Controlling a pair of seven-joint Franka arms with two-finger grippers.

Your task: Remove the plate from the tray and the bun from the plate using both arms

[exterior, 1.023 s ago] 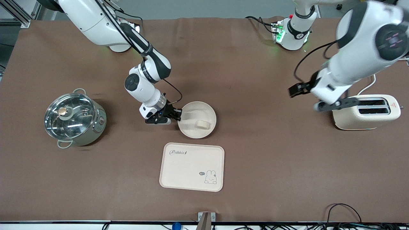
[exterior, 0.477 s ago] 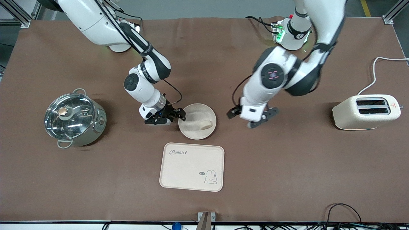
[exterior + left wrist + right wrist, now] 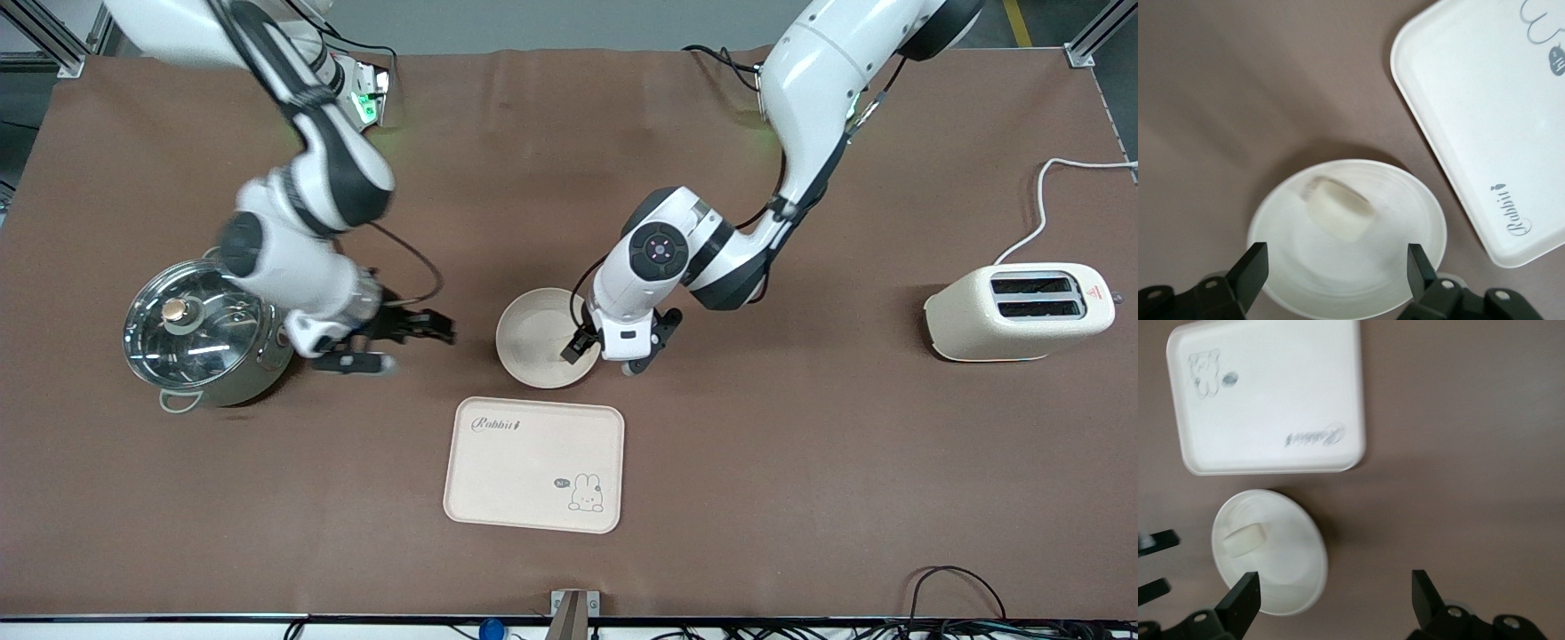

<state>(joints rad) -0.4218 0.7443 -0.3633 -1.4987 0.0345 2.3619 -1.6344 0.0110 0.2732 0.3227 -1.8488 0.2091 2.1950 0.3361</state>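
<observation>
The round cream plate (image 3: 529, 333) lies on the brown table, farther from the front camera than the tray. The bun (image 3: 1338, 210) lies on it; the left arm hides it in the front view, and it shows in the right wrist view (image 3: 1245, 540). My left gripper (image 3: 609, 356) hangs open over the plate's side toward the left arm's end; in its wrist view its gripper (image 3: 1336, 273) spans the plate (image 3: 1405, 227). My right gripper (image 3: 413, 348) is open and empty between the plate and the pot, over bare table (image 3: 1335, 597), with the plate (image 3: 1291, 580) beside it.
The cream rabbit tray (image 3: 533, 462) lies nearer to the front camera than the plate; it shows in both wrist views (image 3: 1471, 120) (image 3: 1271, 393). A lidded steel pot (image 3: 204, 329) stands toward the right arm's end. A cream toaster (image 3: 1018, 311) stands toward the left arm's end.
My right gripper left the plate's rim and drew back toward the pot. My left arm swung from the toaster to over the plate. The plate stayed in place.
</observation>
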